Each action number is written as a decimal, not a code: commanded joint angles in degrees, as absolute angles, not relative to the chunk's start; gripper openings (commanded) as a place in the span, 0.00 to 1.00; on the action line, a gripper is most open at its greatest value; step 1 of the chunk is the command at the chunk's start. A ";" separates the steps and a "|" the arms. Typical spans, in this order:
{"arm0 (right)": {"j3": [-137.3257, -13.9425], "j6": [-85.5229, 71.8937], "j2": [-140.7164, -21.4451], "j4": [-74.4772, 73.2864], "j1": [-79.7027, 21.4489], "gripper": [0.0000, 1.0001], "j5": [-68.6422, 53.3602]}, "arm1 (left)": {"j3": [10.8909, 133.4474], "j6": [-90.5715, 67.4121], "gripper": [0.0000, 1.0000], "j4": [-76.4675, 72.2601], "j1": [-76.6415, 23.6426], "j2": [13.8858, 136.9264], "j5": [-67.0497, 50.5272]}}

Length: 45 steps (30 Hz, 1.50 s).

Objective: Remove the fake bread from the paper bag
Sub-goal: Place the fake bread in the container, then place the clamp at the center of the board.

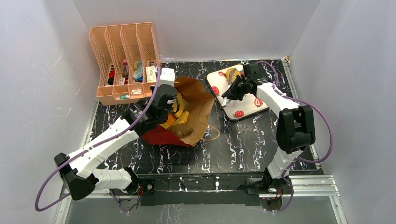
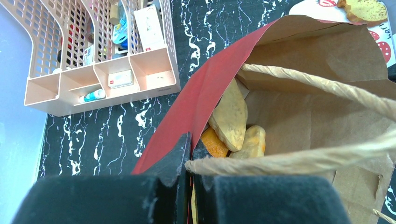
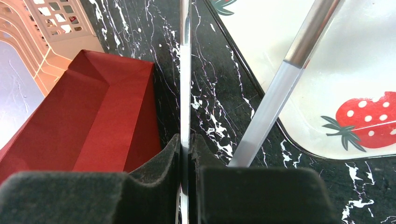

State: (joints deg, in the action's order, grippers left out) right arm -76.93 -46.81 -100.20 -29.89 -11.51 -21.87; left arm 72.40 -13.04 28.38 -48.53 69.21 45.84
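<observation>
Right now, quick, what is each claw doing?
Left claw: shut on the bag edge.
Right claw: shut on a thin metal tool, maybe tongs.

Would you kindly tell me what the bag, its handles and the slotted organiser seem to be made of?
The paper bag: creased matte brown kraft paper inside, smooth red outside. Its handles: twisted tan cord, likely paper twine. The organiser: peach moulded plastic, judging by its even lattice.

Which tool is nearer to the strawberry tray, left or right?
Right. The right tool, holding tongs, is at the edge of the strawberry tray; the left tool clamps the rim of the paper bag, away from it.
</observation>
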 commanded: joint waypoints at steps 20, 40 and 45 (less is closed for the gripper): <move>-74.38 -37.31 -89.90 -40.12 -29.15 0.00 -0.39 | 74.53 -14.80 0.00 30.80 -48.34 62.45 48.05; -68.86 -36.64 -94.13 -43.48 -39.81 0.00 13.70 | 74.07 -14.89 0.00 32.59 -48.34 59.30 49.92; -68.66 -36.41 -96.14 -42.58 -39.81 0.00 14.25 | 74.25 -14.57 0.00 33.02 -48.34 59.01 50.39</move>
